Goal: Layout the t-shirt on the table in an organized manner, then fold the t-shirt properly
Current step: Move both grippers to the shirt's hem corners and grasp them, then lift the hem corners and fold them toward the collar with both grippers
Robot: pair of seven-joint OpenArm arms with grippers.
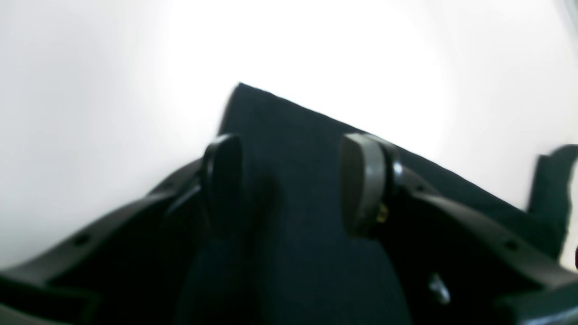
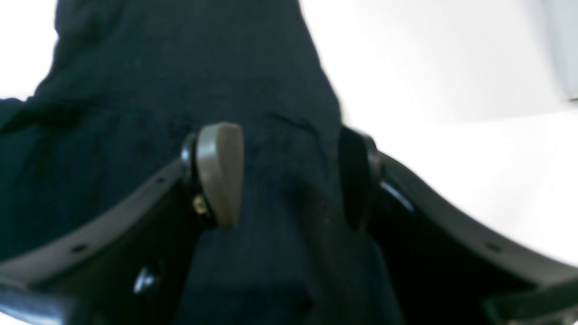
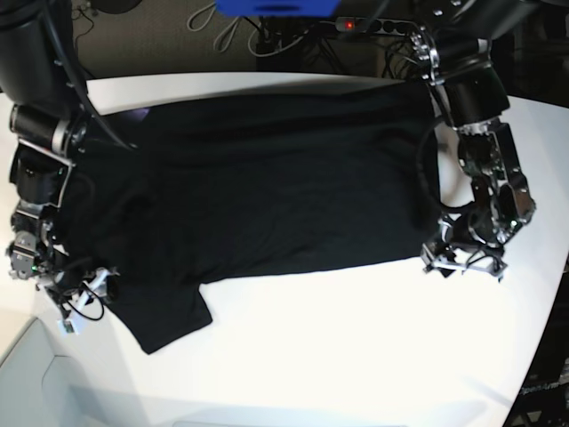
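The t-shirt (image 3: 267, 191) is seen spread flat on the white surface (image 3: 356, 347) in the base view, its body filling the middle and reaching toward 12 o'clock, with one short sleeve (image 3: 164, 316) lying out toward 7 o'clock. The left gripper (image 3: 464, 260) is placed at the shirt's edge near 3 o'clock; in the left wrist view its jaws are held apart, with a corner of the black cloth (image 1: 293, 189) lying between the two pads and nothing pinched. The right gripper (image 3: 76, 298) is found at 8 o'clock, close to the sleeve. In the right wrist view its jaws are likewise spread wide, straddling rumpled dark fabric (image 2: 280, 189) that lies between the pads without being clamped. Bare white surface is seen beyond the cloth in both wrist views.
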